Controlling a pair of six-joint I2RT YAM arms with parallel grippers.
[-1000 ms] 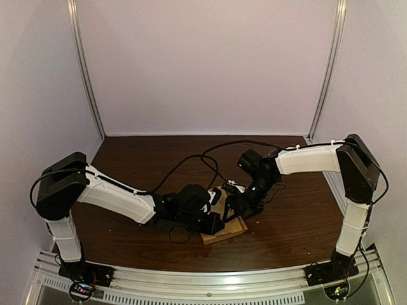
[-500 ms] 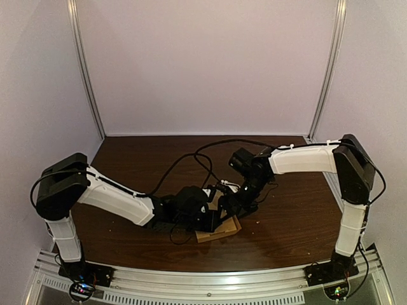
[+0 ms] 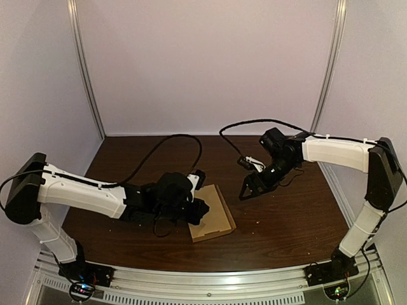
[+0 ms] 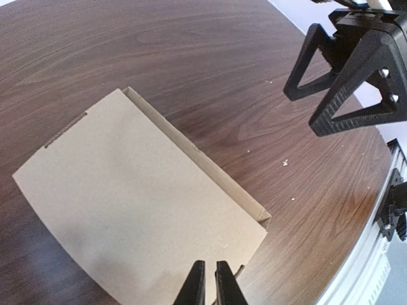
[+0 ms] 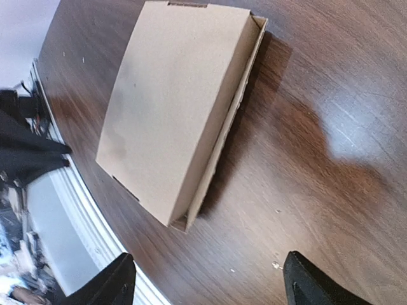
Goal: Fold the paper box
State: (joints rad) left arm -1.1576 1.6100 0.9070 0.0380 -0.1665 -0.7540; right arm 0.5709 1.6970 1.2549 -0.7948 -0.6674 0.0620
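The brown paper box (image 3: 212,213) lies closed and flat on the dark wood table (image 3: 280,229), its lid (image 4: 133,197) facing up, also seen in the right wrist view as the box (image 5: 178,108). My left gripper (image 3: 198,210) hovers at the box's left edge with its fingers together and nothing between them; the same left gripper (image 4: 210,286) is over the lid's near edge. My right gripper (image 3: 249,188) stands to the right of the box, clear of it, with its fingers (image 5: 114,279) spread wide over bare wood; its black fingers (image 4: 350,70) show in the left wrist view.
Black cables (image 3: 184,143) loop over the back of the table. A metal rail (image 3: 210,289) runs along the near edge. Small crumbs (image 4: 285,162) dot the wood right of the box. White walls close in the back and sides.
Both grippers have pulled off the box. The right arm swung back and to the right, the left arm drew back to the left. The box now lies uncovered and closed.
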